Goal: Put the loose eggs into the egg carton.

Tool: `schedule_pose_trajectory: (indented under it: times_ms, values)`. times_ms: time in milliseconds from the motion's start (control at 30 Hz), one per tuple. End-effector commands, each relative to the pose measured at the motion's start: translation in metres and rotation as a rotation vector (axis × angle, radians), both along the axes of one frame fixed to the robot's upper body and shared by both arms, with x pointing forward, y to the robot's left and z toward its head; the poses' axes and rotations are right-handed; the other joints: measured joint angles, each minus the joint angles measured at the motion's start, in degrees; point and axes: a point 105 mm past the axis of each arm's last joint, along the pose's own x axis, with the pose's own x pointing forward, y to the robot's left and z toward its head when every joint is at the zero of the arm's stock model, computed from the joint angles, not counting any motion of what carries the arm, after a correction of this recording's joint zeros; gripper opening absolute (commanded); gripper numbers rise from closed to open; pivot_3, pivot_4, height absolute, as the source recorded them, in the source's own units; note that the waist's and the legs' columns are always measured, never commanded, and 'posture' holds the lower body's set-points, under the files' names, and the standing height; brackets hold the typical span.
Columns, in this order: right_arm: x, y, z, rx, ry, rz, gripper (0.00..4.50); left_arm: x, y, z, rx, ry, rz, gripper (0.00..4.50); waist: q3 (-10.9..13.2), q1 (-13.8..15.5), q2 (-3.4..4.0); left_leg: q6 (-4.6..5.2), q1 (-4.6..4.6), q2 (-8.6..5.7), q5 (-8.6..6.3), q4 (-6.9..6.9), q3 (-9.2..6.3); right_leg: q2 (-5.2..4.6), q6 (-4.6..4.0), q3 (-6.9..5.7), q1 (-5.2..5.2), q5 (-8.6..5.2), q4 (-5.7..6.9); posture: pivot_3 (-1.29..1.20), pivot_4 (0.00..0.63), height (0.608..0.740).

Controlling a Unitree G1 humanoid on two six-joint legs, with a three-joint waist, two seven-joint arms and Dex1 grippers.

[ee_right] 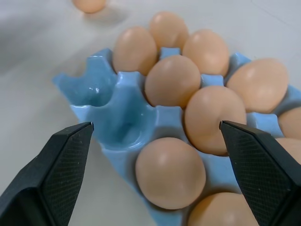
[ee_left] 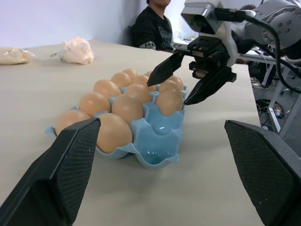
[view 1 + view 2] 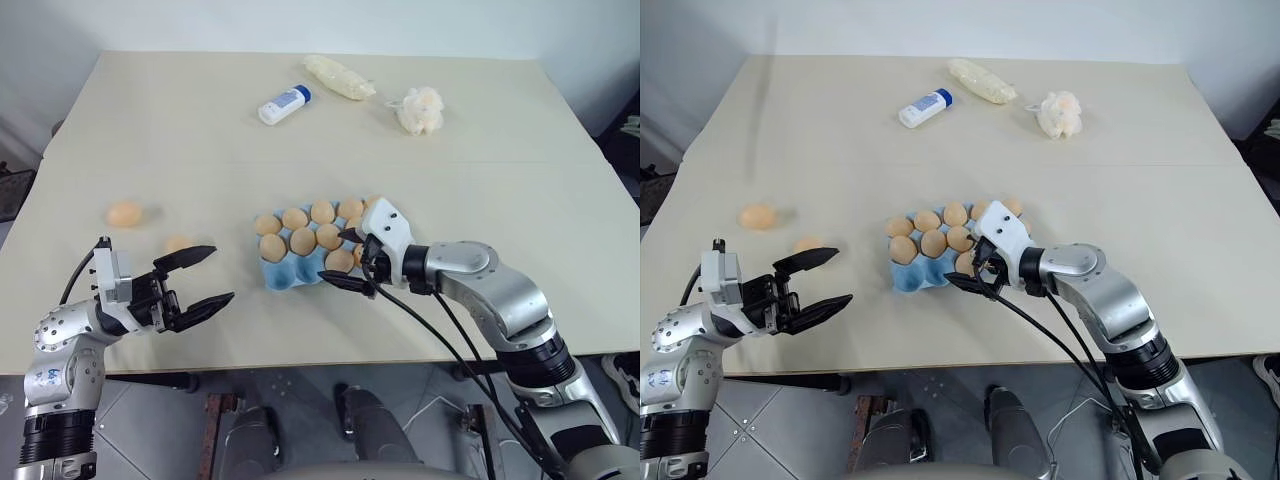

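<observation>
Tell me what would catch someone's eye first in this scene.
The light blue egg carton near the table's front edge, mostly filled with tan eggs, stands out first, with the right claw open right at its near-right corner. Next come two loose eggs on the table to the carton's left, just beyond the open left claw.

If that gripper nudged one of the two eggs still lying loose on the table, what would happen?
Each loose egg is smooth and oval on the flat table, so it would probably roll, likely in a curve. It looks slippery and perhaps fragile to pinch.

egg carton (image 3: 283,272) far end behind right hand (image 3: 350,259)
</observation>
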Motion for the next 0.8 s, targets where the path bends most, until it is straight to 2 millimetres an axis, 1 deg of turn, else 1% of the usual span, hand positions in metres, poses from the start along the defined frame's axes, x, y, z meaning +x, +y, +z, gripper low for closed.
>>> schedule_pose_trajectory:
  times_ms: [33, 133, 200, 267, 367, 467, 533, 567, 700, 767, 800]
  values:
    - [-0.011, -0.015, 0.038, 0.11, -0.133, 0.095, 4.49, 0.0, 0.001, 0.014, 0.018, -0.088, 0.054, 4.5, 0.0, 0.2, 0.0, 0.0, 0.0, -0.01, 0.0, 0.0, 0.0, 0.04, 0.0, -0.01, 0.0, 0.0, 0.0, 0.0, 0.15, 0.74]
    - [-0.01, -0.031, 0.044, 0.144, -0.172, 0.122, 4.49, 0.003, 0.002, 0.019, 0.013, -0.119, 0.103, 4.5, 0.0, 0.2, 0.0, 0.04, -0.01, -0.03, -0.02, 0.01, 0.0, 0.05, 0.04, -0.04, 0.03, 0.02, -0.06, 0.0, 0.15, 0.74]
    - [-0.015, -0.048, 0.046, 0.177, -0.188, 0.183, 4.49, 0.007, 0.003, 0.024, 0.016, -0.155, 0.165, 4.5, 0.0, 0.2, 0.0, 0.06, 0.01, -0.05, -0.02, 0.01, 0.0, 0.04, 0.06, -0.05, 0.07, 0.03, -0.08, 0.0, 0.15, 0.74]
    - [-0.018, -0.069, 0.042, 0.185, -0.183, 0.225, 4.49, 0.013, 0.006, 0.033, 0.008, -0.205, 0.254, 4.5, 0.0, 0.4, -0.01, 0.07, 0.02, -0.05, -0.02, 0.02, -0.03, 0.06, 0.17, -0.09, 0.13, 0.09, -0.13, 0.0, 0.15, 0.74]
    - [-0.021, -0.09, 0.036, 0.181, -0.169, 0.256, 4.49, 0.017, 0.009, 0.041, -0.014, -0.237, 0.363, 4.5, 0.0, 0.4, 0.0, 0.13, 0.03, -0.08, -0.03, 0.06, -0.02, 0.04, 0.49, -0.06, 0.17, 0.27, -0.13, 0.0, 0.15, 0.74]
    - [-0.016, -0.116, 0.024, 0.168, -0.125, 0.223, 4.49, 0.017, 0.011, 0.041, -0.017, -0.24, 0.471, 4.5, 0.0, 0.1, 0.0, 0.15, 0.1, -0.08, -0.03, 0.08, -0.01, 0.06, 0.51, 0.02, 0.19, 0.29, -0.08, 0.0, 0.15, 0.74]
    - [-0.015, -0.129, 0.021, 0.176, -0.105, 0.206, 4.49, 0.013, 0.011, 0.042, -0.027, -0.233, 0.544, 4.5, 0.0, 0.1, 0.01, 0.15, 0.14, -0.07, -0.03, 0.07, -0.01, 0.08, 0.52, 0.07, 0.19, 0.29, -0.05, 0.0, 0.15, 0.74]
    - [-0.013, -0.133, 0.02, 0.177, -0.101, 0.198, 4.49, 0.01, 0.01, 0.043, -0.03, -0.229, 0.571, 4.5, 0.0, 0.0, 0.01, 0.15, 0.18, -0.06, -0.02, 0.06, -0.02, 0.09, 0.52, 0.11, 0.19, 0.29, -0.02, 0.0, 0.15, 0.74]
    - [-0.005, -0.15, 0.021, 0.171, -0.103, 0.157, 4.49, 0.001, 0.019, 0.042, -0.059, -0.178, 0.76, 4.5, 0.0, 0.0, 0.04, 0.13, 0.21, -0.04, 0.0, 0.13, -0.05, 0.12, 0.52, 0.14, 0.19, 0.29, 0.07, 0.0, 0.15, 0.74]
    - [0.0, -0.155, 0.021, 0.167, -0.103, 0.138, 4.49, 0.0, 0.03, 0.035, -0.06, -0.109, 0.913, 4.5, 0.0, 0.0, 0.04, 0.15, 0.23, -0.06, 0.04, 0.15, -0.08, 0.11, 0.46, 0.2, 0.2, 0.26, 0.08, 0.0, 0.15, 0.74]
    - [0.003, -0.155, 0.022, 0.167, -0.103, 0.137, 4.49, 0.0, 0.033, 0.031, -0.055, -0.079, 0.961, 4.5, 0.0, 0.0, 0.04, 0.17, 0.25, -0.06, 0.05, 0.18, -0.15, 0.1, 0.4, 0.27, 0.2, 0.22, 0.08, 0.0, 0.15, 0.74]
